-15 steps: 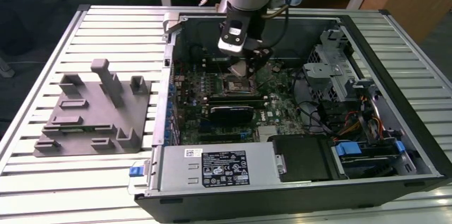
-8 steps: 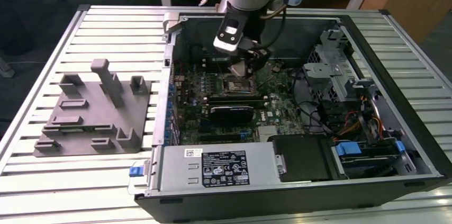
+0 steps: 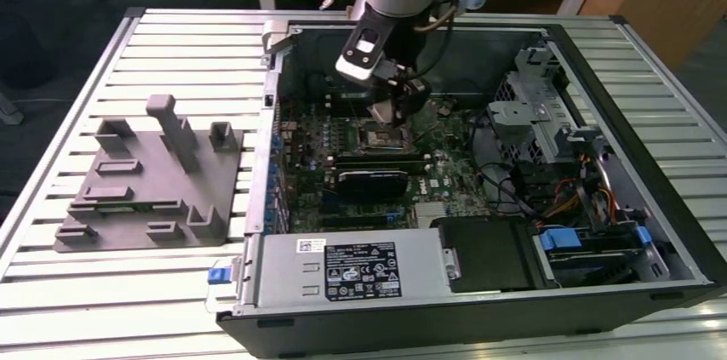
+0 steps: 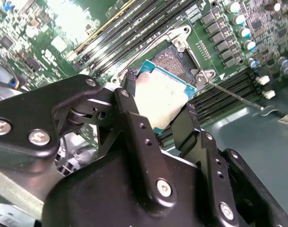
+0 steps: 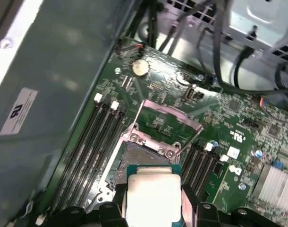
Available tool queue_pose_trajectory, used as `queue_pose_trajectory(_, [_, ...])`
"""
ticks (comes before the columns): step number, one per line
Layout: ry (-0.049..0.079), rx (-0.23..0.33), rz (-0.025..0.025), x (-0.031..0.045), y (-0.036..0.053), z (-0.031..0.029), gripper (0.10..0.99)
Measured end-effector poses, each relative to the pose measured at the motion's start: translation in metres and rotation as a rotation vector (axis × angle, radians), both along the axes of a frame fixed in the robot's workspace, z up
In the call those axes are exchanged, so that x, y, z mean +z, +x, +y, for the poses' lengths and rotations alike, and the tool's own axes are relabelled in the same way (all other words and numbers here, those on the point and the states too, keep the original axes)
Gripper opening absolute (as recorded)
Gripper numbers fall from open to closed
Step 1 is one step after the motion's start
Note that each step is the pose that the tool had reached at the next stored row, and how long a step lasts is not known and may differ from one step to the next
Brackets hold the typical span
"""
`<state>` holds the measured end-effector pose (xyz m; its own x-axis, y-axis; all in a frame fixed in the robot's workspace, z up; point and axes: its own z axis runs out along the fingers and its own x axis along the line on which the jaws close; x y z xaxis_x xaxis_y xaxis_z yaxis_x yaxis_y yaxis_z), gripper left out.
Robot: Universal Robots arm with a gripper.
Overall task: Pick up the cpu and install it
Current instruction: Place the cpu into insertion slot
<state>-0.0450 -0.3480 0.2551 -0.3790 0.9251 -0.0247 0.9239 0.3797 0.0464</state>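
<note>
Black fingers (image 4: pixel 132 124) of the hand (image 4: pixel 159 108) were clamped on two opposite edges of the cpu (image 4: pixel 159 97). It hung just above the open socket (image 4: pixel 176 60) of the motherboard (image 4: pixel 238 42), inside the computer case (image 3: pixel 636 232) on the tabletop (image 3: pixel 68 292). The grip looked thin, so a slip would likely drop the chip onto the socket's contacts. It also seemed offset from the frame. Lowered skewed or off-centre, it could bend pins or sit propped on the rim. The raised load plate (image 5: pixel 168 120) stood near its path.
</note>
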Motion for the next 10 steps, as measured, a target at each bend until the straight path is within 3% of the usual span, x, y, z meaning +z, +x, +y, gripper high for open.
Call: queue_pose_trajectory(10, [0.0, -0.155, 0.0, -0.0002, 0.0, 0.0, 0.541])
